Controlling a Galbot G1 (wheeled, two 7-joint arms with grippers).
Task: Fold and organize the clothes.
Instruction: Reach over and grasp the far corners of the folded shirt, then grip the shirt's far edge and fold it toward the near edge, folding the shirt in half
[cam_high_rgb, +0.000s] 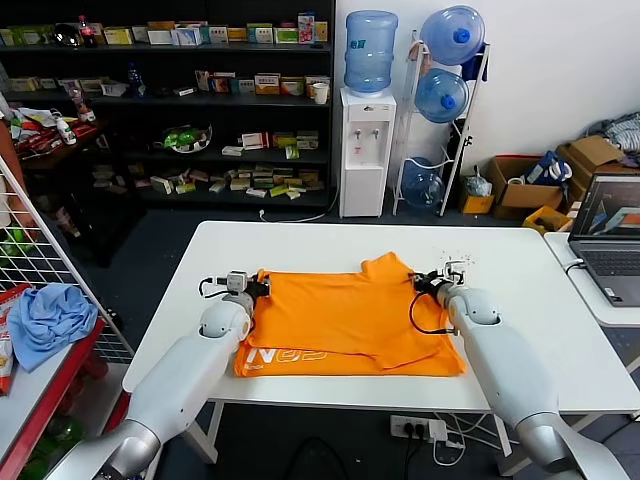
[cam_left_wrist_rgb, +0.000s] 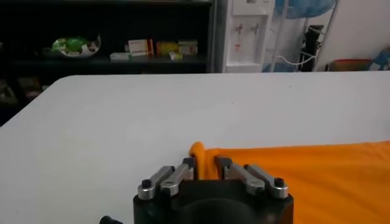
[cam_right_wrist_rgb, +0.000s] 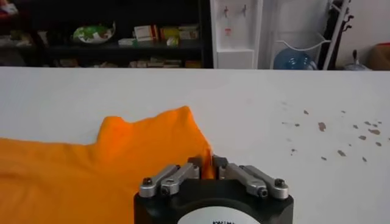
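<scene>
Orange cotton, the T-shirt (cam_high_rgb: 350, 320), was spread across the middle of the white table (cam_high_rgb: 530, 290), its lower hem with white lettering lying along the near edge. The left gripper (cam_high_rgb: 250, 285) was closed on a pinch of fabric at the shirt's far left corner, and the right gripper (cam_high_rgb: 432, 283) was likewise closed on the far right edge, beside a raised sleeve. Only thin folds were seen between the fingers in both wrist views. A slip could be expected if either arm were lifted faster than the other, since so little cloth was caught; an uneven, skewed fold would probably result.
</scene>
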